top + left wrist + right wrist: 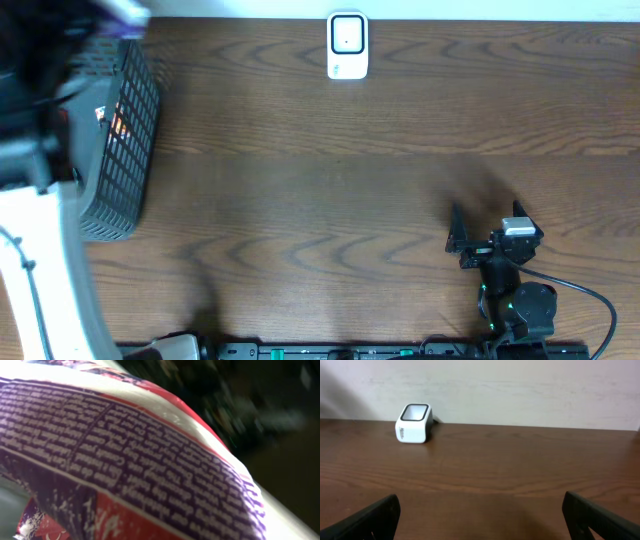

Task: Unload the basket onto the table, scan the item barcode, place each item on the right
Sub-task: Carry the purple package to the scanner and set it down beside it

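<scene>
Packet point(150, 460) fills the left wrist view, near the basket point(130, 150); the left gripper's jaws are hidden, but it seems to hold the packet. Scanner point(347, 45) is well apart, so the scan looks not yet done; right gripper point(481, 505) spread wide, empty.

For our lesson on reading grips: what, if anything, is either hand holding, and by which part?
The left hand seems to hold a purple-and-red packet; the gripped part is out of view. The right hand is open and empty.

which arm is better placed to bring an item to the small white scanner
Left. Its wrist camera is filled by a purple, red and white printed packet, apparently in its grip by the black mesh basket. The right gripper sits open and empty, away from the basket.
</scene>
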